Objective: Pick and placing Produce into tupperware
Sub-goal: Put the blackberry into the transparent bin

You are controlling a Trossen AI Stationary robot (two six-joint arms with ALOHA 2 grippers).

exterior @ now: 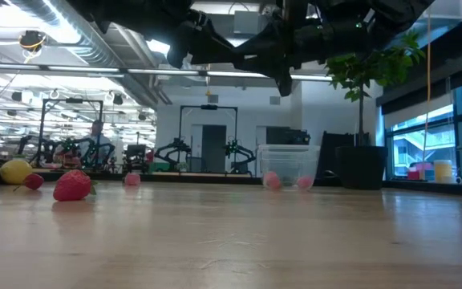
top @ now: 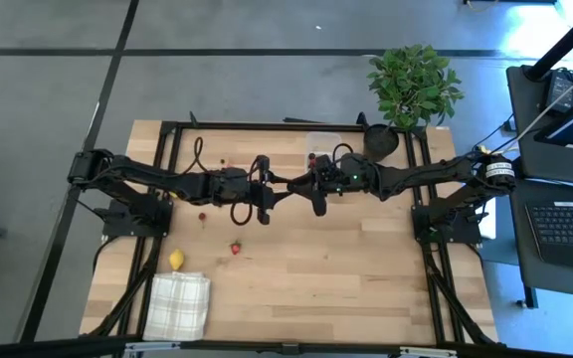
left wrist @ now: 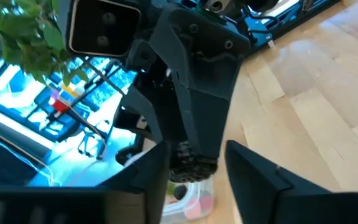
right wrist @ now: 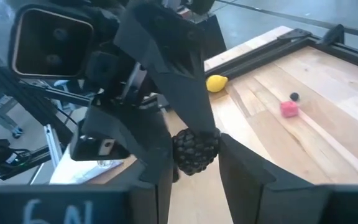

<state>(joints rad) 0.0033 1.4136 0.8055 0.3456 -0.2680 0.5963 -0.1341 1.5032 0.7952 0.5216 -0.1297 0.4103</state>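
1. High view: both arms meet over the middle of the table. The left gripper and right gripper sit tip to tip, just in front of the clear tupperware at the far edge. A lemon and a strawberry lie well apart from it on the left side, near the checked cloth. The pinch itself is too small to read from up here.

2. Low view: the tupperware stands on the wood with a couple of pink pieces already inside. The grippers hang higher up, in front of it.

3. Left wrist view: a dark berry hangs at the tip of the right arm's fingers, with the tupperware beyond it, toward the far edge. The left arm's own fingers stand spread either side of the berry, with a gap showing, so they don't seem to grip it.

4. Right wrist view: the right arm's own fingers are pinched on the berry, one on each side of its middle.

5. Handling guess: the berry looks tiny and near weightless, and its bumpy skin should give decent grip. If it's soft it'll squash or roll out under a hard squeeze. A light pinch across the widest part, as the right gripper has it, looks like the right hold. The lemon is rounder and smoother and likely to slip.
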